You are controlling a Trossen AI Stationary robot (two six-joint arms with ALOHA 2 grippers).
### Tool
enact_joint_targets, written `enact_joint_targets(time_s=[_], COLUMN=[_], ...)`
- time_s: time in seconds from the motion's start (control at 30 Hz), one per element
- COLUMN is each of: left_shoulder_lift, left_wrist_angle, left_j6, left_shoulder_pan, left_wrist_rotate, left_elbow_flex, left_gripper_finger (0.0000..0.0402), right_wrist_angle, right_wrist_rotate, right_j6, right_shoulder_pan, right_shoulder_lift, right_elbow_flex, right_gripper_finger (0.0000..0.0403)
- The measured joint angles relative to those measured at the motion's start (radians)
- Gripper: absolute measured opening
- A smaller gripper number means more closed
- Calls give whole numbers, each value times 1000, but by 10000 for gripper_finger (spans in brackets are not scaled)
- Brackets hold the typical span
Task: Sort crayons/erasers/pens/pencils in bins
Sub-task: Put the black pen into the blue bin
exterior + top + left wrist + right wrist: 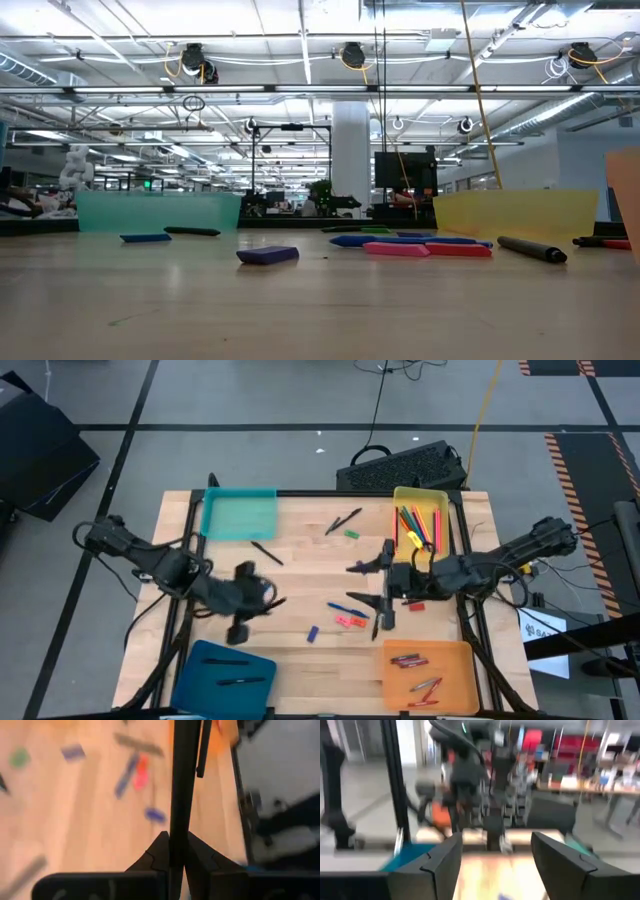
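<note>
Wooden bench on a grey workshop floor

The pale bench [300, 570] stands on a grey floor [250, 400]; a black case [400, 466] lies beyond its far edge, with a yellow cable [484, 405] and hazard-striped tape [585, 470] nearby.

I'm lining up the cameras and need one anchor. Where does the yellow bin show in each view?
High view: yellow bin at the table's far edge, right of centre.
Low view: its wall stands at the right, in the background.
Left wrist view: not in it, as far as the blur allows.
Right wrist view: not in it.
Shared landmark: the blue eraser.
</note>
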Motion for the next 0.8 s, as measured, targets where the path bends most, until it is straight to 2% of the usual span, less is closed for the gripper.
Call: enact_joint_targets(time_s=[0.13, 0.33, 0.5, 0.63, 0.8], left_shoulder_lift=[0, 2, 3, 2, 35], left_wrist_angle=[-125, -239, -276, -201, -58], left_j6=[-160, -266, -317, -330, -356], left_shoulder_pan=[-96, -232, -344, -394, -386], left_wrist_rotate=[40, 91, 101, 117, 117], left_elbow_flex=[-24, -139, -258, -346, -417], left_gripper_finger=[31, 31, 34, 35, 35], right_wrist_angle=[-246, -556, -616, -595, -682], right_wrist_rotate=[5, 27, 30, 69, 80], right_j6=[100, 197, 238, 288, 385], right_shoulder_pan=[38, 87, 91, 80, 75], right_shoulder_lift=[19, 253, 445, 509, 567], right_elbow_flex=[59, 335, 534, 556, 557], right_gripper_finger=[228, 227, 226, 226, 226])
